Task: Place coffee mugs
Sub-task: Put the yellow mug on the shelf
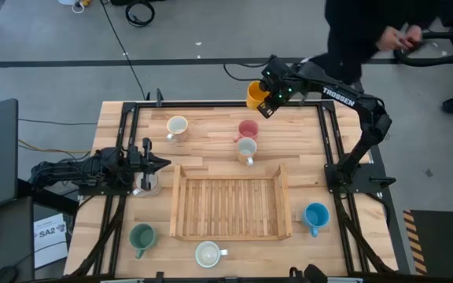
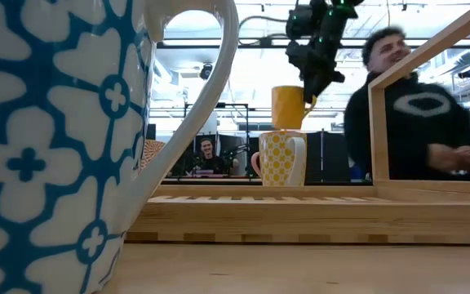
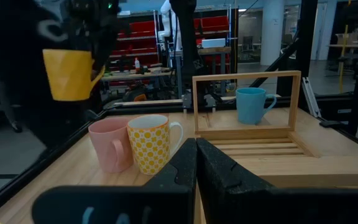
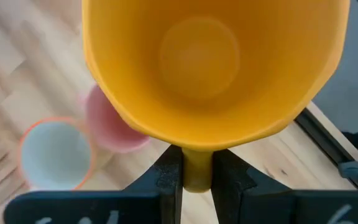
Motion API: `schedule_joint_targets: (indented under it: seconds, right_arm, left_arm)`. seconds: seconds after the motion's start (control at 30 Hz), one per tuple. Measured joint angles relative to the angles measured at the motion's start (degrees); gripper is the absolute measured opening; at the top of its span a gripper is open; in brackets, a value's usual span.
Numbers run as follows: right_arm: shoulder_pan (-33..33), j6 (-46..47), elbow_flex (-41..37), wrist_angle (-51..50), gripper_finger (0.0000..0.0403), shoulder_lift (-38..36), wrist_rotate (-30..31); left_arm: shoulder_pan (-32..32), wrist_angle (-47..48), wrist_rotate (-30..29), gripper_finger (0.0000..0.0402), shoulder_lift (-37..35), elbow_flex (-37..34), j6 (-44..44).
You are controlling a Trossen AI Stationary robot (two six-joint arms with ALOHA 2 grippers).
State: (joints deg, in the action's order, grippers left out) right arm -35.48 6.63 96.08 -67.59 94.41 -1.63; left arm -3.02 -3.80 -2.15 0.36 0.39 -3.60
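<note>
My right gripper (image 1: 267,101) is at the table's far edge, shut on an orange mug (image 1: 255,94) that hangs in the air (image 2: 290,106). A pink mug (image 1: 248,128) and a yellow-dotted white mug (image 1: 247,148) stand on the table just nearer than it. A cream mug (image 1: 178,126), a blue mug (image 1: 316,215), a dark green mug (image 1: 141,236) and a white mug (image 1: 208,253) also stand on the table. My left gripper (image 1: 160,163) waits shut at the left side, touching nothing, beside a pale mug (image 1: 145,183). My right gripper pinches the orange mug's handle (image 4: 196,177) between its two fingers (image 4: 166,174). It comes from above, slanting down from the table's right side (image 2: 308,90). The mug is lifted clear of the table and roughly upright, its open mouth facing the wrist camera.
A slatted wooden tray (image 1: 181,206) with raised walls lies at the table's middle. A blue-patterned white mug (image 2: 55,122) stands right before the low camera. A person in dark clothes (image 2: 419,114) moves beyond the far edge. Black frame rails (image 1: 322,134) run along the table's sides.
</note>
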Motion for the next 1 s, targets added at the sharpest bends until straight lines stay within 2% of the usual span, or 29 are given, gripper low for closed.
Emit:
schedule_joint_targets:
  seconds: [0.17, 0.37, 0.63, 1.0]
  right_arm:
    - [3.95, -4.36, 3.16, -3.91, 0.0063, -0.02, -3.27]
    - [9.26, -9.28, 3.31, -6.71, 0.0063, -0.02, -8.55]
    - [16.17, -14.26, 3.31, -6.72, 0.0063, -0.02, -8.77]
    - [25.94, -13.97, 3.31, -6.67, 0.0063, -0.02, -8.98]
  left_arm:
    - [0.01, -0.01, 0.0, 0.0013, 0.0, 0.01, 0.0]
    - [-0.01, 0.01, 0.0, 0.0013, 0.0, -0.01, 0.0]
    - [-0.01, -0.01, 0.0, 0.0013, 0.0, 0.01, 0.0]
    - [0.01, -0.01, 0.0, 0.0013, 0.0, -0.01, 0.0]
